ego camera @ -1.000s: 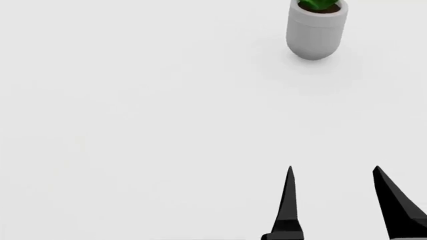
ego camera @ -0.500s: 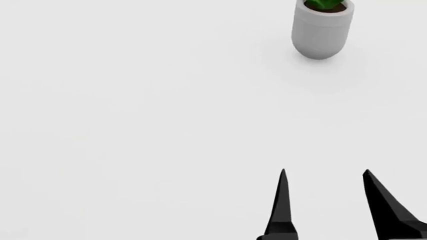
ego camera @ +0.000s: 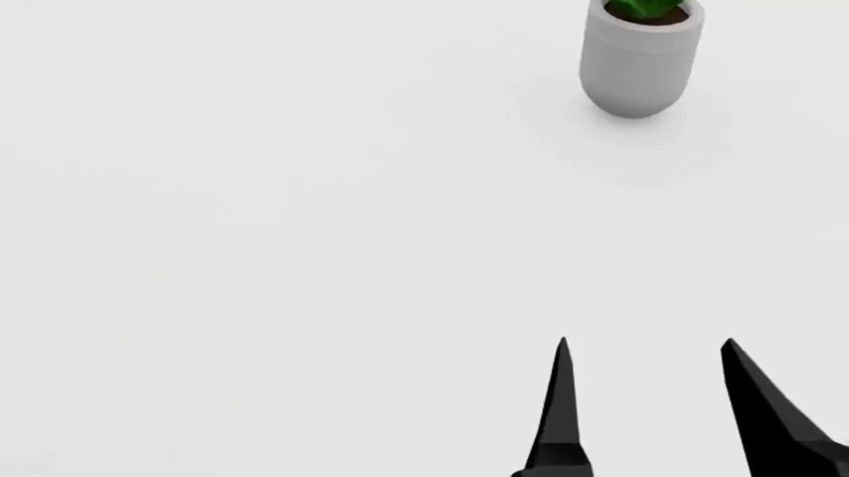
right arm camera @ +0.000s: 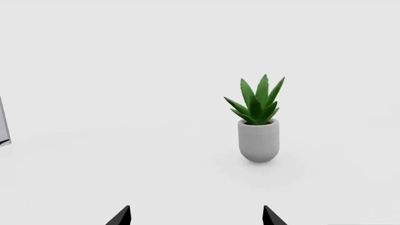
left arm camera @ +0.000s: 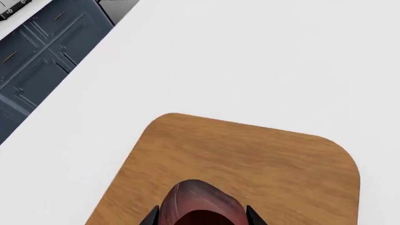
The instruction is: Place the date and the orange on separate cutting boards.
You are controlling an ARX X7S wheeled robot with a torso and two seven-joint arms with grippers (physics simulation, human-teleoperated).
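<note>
Left wrist view: the left pincer [left arm camera: 200, 219] is gripping the small dark reddish-brown oval date [left arm camera: 198, 206] between its two black fingers, one on each flank, over the flat light-tan wooden cutting board [left arm camera: 275, 164] with rounded corners, which is lying on the plain white worktop [left arm camera: 250, 56]. Whether the fruit is touching the board or hanging just above it cannot be told. The date is probably light, smooth-skinned and somewhat slippery (a rounded body tends to roll once let go), so the hold across its widest middle is judged the safest.

Head view: the right pincer [ego camera: 643, 397] is standing wide apart and empty at the near right, well apart from the grey-white pot of green spiky succulent [ego camera: 639, 60] at the far right. The orange is appearing in no view.
</note>
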